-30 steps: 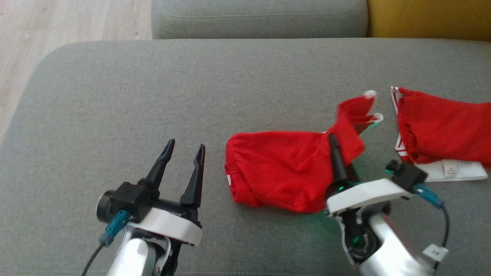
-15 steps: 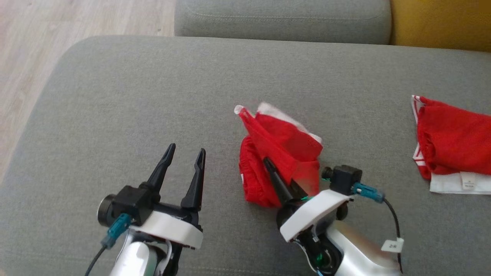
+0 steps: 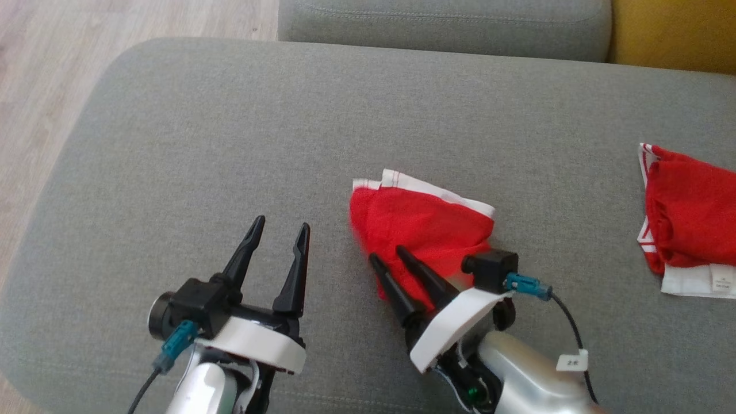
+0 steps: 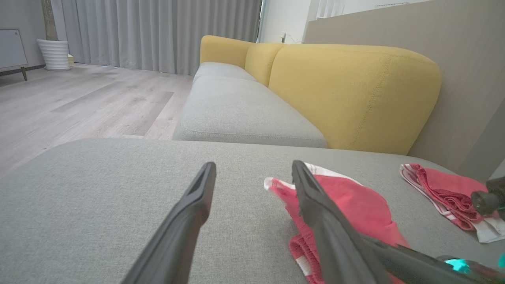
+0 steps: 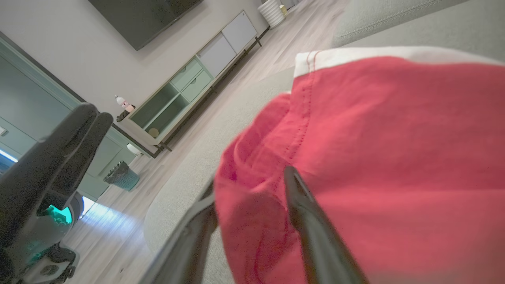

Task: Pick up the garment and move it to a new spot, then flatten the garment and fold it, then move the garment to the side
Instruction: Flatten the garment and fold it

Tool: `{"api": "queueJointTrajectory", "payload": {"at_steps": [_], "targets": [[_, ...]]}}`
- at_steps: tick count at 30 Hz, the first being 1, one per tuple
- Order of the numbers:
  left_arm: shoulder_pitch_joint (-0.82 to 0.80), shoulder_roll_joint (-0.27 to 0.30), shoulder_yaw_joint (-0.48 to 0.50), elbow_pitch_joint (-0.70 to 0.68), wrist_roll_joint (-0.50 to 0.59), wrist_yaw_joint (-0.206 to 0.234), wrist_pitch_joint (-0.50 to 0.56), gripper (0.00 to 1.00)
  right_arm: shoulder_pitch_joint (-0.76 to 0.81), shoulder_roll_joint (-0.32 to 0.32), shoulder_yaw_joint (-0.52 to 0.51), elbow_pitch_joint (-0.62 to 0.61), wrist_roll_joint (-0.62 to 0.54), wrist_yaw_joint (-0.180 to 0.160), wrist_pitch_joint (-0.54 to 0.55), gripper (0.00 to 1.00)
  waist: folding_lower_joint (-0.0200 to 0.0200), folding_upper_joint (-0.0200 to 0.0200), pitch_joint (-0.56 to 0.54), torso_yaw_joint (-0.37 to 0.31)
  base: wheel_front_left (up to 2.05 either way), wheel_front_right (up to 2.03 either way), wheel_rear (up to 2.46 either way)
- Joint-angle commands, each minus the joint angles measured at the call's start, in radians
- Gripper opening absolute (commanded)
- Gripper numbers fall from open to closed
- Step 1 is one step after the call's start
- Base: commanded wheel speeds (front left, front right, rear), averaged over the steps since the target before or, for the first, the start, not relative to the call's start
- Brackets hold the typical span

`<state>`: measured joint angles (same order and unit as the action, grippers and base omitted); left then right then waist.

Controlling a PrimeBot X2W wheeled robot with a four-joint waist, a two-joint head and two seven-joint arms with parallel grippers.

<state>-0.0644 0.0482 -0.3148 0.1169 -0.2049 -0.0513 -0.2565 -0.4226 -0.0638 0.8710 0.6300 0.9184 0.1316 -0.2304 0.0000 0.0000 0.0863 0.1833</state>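
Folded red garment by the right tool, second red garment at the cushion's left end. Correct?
No: the second red garment lies at the cushion's right end, per the head view. The folded garment is by the right tool.

The grey fabric sofa cushion (image 3: 230, 144) lies bare from nine to one o'clock of the folded red garment with white trim (image 3: 425, 224). At three o'clock, well apart, a second red-and-white cloth heap (image 3: 687, 230) blocks the way; the left gripper (image 3: 282, 223) stands at eight o'clock.
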Motion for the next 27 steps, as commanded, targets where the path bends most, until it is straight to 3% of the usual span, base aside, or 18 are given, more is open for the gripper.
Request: {"api": "queueJointTrajectory", "payload": {"at_steps": [1, 9, 17, 20, 27], "targets": [[-0.037, 0.002, 0.023, -0.034, -0.003, 0.006, -0.005, 1.00, -0.029, 0.014, 0.025, -0.025, 0.013, -0.001, -0.018, 1.00, 0.0000, 0.0000, 0.005, 0.003, 0.00, 0.00, 0.00], [-0.038, 0.002, 0.026, -0.029, 0.001, 0.002, -0.005, 1.00, -0.046, 0.014, 0.071, 0.049, 0.043, -0.001, 0.003, 1.00, 0.0000, 0.0000, 0.007, 0.001, 0.00, 0.00, 0.00], [-0.036, 0.002, 0.046, -0.037, -0.001, 0.010, -0.005, 1.00, -0.101, 0.014, 0.007, 0.080, 0.046, -0.001, -0.023, 1.00, 0.0000, 0.0000, -0.010, -0.053, 0.00, 0.00, 0.00], [-0.034, 0.002, 0.062, -0.050, -0.006, 0.010, -0.005, 1.00, -0.128, 0.010, -0.069, 0.081, -0.063, -0.001, -0.030, 1.00, 0.0000, 0.0000, -0.018, -0.081, 0.00, 0.00, 0.00], [-0.027, 0.002, 0.092, -0.103, -0.043, 0.016, -0.005, 1.00, -0.021, -0.073, -0.439, -0.109, -0.474, -0.001, -0.031, 1.00, 0.0000, 0.0000, -0.039, -0.126, 0.00, 0.00, 0.00]]}}
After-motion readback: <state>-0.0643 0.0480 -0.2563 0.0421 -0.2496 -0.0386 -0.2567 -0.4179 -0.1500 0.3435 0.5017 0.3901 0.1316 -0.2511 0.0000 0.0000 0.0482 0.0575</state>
